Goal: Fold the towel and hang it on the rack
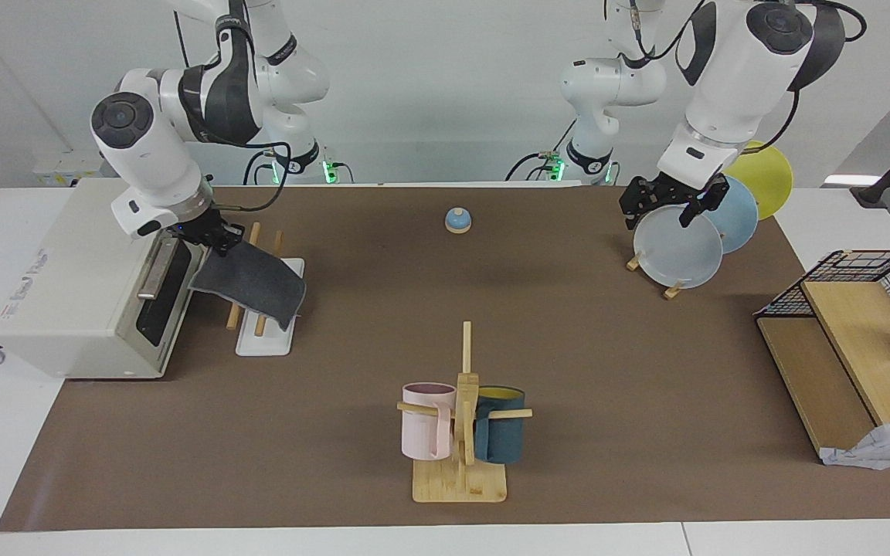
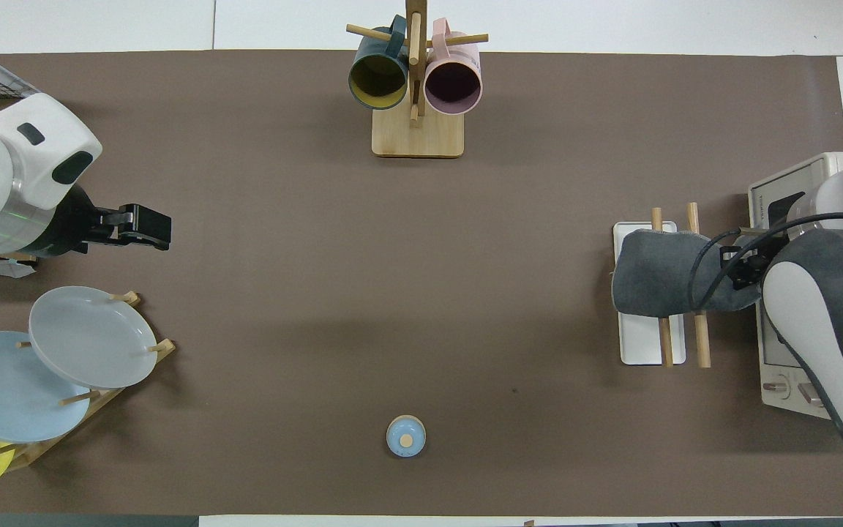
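Towel (image 1: 250, 279) shows only its dark grey face, draped across both wooden rods of the rack (image 1: 263, 338), which stands in front of the toaster oven (image 1: 97, 278); the right pincer (image 1: 219, 238) is pressed together on the towel's edge on the oven's side. The left pincer (image 1: 665, 205) hangs spread beside the plate stand (image 1: 673, 292), which holds a grey, a blue and a yellow plate.

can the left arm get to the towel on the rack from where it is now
Probably not. The left gripper hangs open beside the plate stand at its own end, while the towel lies across the rack at the right arm's end, gripped by the right gripper.
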`<move>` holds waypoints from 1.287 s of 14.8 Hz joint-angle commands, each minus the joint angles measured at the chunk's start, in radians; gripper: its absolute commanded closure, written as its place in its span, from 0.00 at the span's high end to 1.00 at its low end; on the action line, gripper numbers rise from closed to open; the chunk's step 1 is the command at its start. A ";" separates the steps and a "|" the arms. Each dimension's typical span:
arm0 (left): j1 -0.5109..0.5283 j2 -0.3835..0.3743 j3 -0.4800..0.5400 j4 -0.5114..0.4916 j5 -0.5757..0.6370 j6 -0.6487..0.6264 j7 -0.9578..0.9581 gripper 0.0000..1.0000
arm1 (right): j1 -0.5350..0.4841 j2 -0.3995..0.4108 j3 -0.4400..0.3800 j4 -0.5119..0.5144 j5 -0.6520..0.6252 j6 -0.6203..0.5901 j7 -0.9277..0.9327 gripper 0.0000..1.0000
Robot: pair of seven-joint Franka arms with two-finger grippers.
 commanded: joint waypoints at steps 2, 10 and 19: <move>0.005 -0.013 -0.007 0.075 0.024 -0.118 0.013 1.00 | -0.051 -0.035 0.014 -0.037 -0.019 0.021 -0.113 0.99; 0.059 -0.004 -0.056 0.105 0.020 -0.136 0.042 1.00 | -0.046 -0.030 0.027 0.114 0.005 0.006 -0.138 1.00; -0.009 -0.006 0.009 0.105 0.020 -0.136 0.036 1.00 | -0.046 -0.019 0.066 0.355 0.061 -0.191 -0.097 1.00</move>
